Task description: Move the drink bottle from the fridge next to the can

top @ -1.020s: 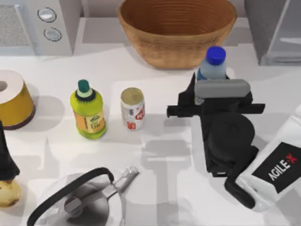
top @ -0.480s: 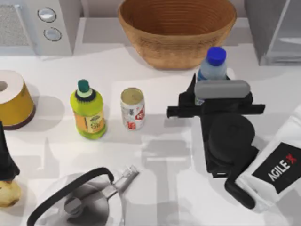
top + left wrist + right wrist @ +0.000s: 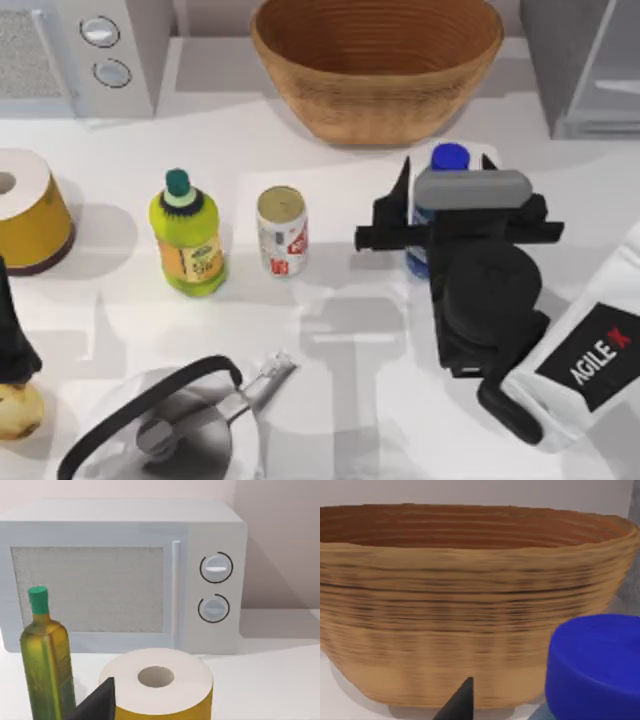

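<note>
The drink bottle [image 3: 450,157] stands upright on the table right of centre, its blue cap [image 3: 595,670] close in the right wrist view and its blue label showing below the gripper. My right gripper [image 3: 450,182] straddles the bottle from the front with its fingers open around it. One dark fingertip [image 3: 460,705] shows beside the cap. The can [image 3: 282,230] stands a good gap to the left of the bottle. The fridge [image 3: 590,60] sits at the back right. My left arm [image 3: 10,340] is parked at the left edge, its gripper open, one of its fingers [image 3: 100,702] showing.
A wicker basket [image 3: 375,65] stands just behind the bottle. A yellow-green bottle [image 3: 187,235] is left of the can, a yellow roll [image 3: 30,210] and a microwave [image 3: 80,50] farther left. A kettle [image 3: 170,425] lies at the front, an oil bottle [image 3: 45,650] by the roll.
The drink bottle has dropped lower at the right gripper, its cap now nearer the gripper and its label showing below. The right arm has barely moved. The left arm is still.
</note>
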Motion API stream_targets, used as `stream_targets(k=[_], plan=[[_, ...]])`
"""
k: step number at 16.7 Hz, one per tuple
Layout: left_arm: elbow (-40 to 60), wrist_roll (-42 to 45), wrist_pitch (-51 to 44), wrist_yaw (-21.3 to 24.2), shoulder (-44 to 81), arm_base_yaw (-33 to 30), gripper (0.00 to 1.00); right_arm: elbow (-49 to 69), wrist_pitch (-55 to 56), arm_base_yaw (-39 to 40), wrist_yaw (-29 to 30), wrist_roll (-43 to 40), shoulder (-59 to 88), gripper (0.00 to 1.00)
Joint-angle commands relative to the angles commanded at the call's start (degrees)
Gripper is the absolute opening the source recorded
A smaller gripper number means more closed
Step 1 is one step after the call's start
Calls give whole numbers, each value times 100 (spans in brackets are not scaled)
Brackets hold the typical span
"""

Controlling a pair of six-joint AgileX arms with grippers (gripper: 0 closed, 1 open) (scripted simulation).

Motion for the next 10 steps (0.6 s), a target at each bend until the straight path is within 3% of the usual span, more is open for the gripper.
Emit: stream_targets(k=[10], plan=[[0, 0, 0, 0, 0, 0, 100, -19, 18, 16, 21, 0, -10, 100]])
